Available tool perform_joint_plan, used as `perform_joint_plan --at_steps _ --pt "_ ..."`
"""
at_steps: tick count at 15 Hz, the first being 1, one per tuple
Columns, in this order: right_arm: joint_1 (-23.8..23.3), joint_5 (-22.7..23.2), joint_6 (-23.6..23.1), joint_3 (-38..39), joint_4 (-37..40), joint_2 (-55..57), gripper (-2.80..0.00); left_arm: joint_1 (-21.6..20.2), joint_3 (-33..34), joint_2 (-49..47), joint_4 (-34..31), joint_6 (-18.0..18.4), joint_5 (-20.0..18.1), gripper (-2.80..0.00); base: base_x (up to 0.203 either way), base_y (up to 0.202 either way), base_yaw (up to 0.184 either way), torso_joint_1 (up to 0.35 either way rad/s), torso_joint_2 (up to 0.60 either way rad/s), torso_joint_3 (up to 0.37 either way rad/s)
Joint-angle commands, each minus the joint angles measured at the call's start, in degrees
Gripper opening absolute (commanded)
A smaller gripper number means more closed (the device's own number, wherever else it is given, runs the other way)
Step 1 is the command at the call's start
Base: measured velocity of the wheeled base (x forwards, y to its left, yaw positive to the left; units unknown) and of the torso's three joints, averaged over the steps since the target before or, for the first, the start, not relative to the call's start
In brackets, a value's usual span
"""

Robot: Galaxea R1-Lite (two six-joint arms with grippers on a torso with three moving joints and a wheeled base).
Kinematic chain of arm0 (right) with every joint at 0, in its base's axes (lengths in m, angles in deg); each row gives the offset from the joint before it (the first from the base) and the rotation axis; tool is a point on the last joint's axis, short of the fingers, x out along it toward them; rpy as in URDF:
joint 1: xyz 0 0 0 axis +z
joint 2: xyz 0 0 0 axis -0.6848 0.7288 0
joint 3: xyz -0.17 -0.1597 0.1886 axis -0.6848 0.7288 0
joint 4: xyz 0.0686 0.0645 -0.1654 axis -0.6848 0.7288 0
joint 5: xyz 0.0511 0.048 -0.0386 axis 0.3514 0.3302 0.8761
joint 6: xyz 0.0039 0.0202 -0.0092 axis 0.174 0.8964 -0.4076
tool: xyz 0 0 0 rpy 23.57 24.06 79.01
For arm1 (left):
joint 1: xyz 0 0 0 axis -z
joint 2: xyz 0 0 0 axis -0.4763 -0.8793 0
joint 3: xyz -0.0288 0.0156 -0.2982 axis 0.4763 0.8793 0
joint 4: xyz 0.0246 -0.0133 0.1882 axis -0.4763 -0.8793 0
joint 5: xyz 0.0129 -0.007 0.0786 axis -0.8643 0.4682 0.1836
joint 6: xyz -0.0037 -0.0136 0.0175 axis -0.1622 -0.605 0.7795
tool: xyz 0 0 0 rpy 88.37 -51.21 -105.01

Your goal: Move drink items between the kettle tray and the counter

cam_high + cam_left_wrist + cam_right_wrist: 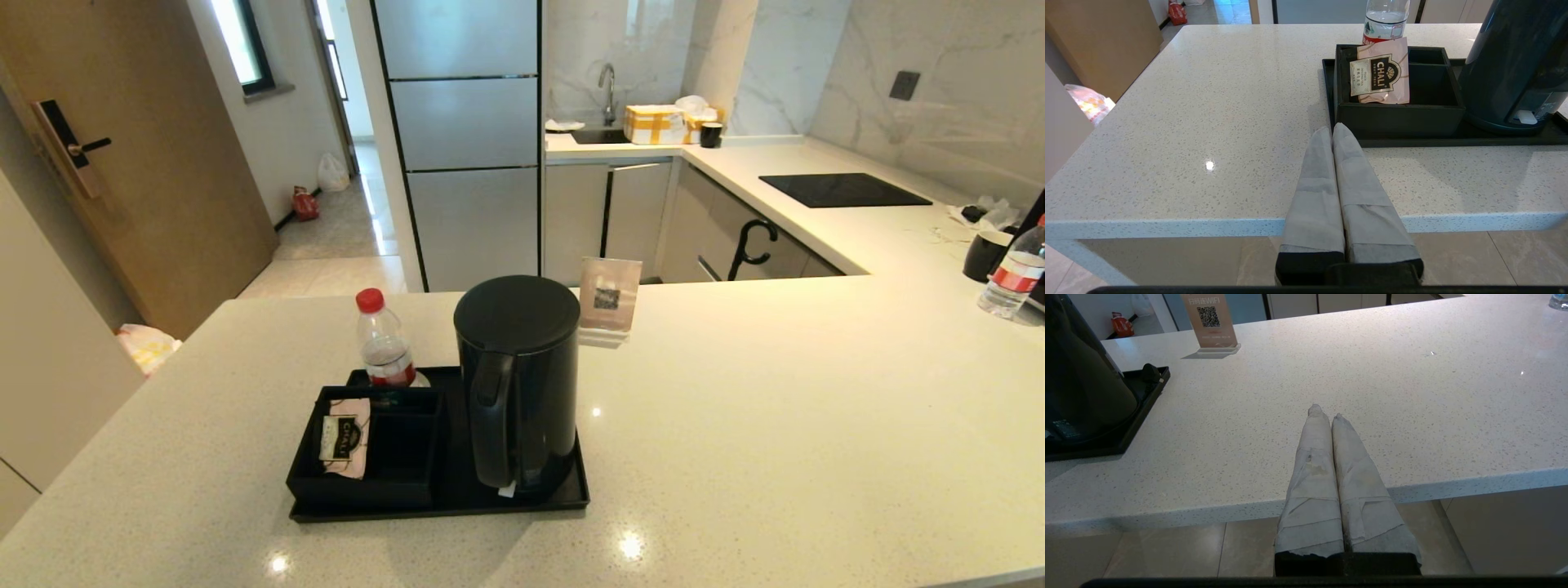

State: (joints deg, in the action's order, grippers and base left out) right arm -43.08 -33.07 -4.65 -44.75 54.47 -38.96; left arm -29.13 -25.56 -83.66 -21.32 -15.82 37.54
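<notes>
Left hand closed; cylindrical kettle on flat tray.

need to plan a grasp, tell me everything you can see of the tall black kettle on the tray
The tall black cylindrical electric kettle looks like matte plastic, with a flat round lid that is closed and a curved side handle facing the robot. It stands upright on the right part of the flat black rectangular tray, beside the black square compartment box. A small white tag shows near its foot. Neither gripper touches it; both hang off the near edge of the pale speckled counter.
</notes>
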Motion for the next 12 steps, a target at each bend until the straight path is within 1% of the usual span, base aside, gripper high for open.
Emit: perform_joint_plan --at_steps 1,12 --pt "0.04 0.00 0.01 0.00 -0.02 0.08 -2.80 -0.02 0.00 -0.07 -0.01 -0.03 0.00 -2.80 0.000 0.000 0.000 0.000 0.00 0.000" --pt "-0.01 -0.09 0.36 0.00 -0.02 0.09 -2.80 -0.02 0.00 -0.07 -0.01 -0.03 0.00 -2.80 0.000 0.000 0.000 0.000 0.00 0.000"
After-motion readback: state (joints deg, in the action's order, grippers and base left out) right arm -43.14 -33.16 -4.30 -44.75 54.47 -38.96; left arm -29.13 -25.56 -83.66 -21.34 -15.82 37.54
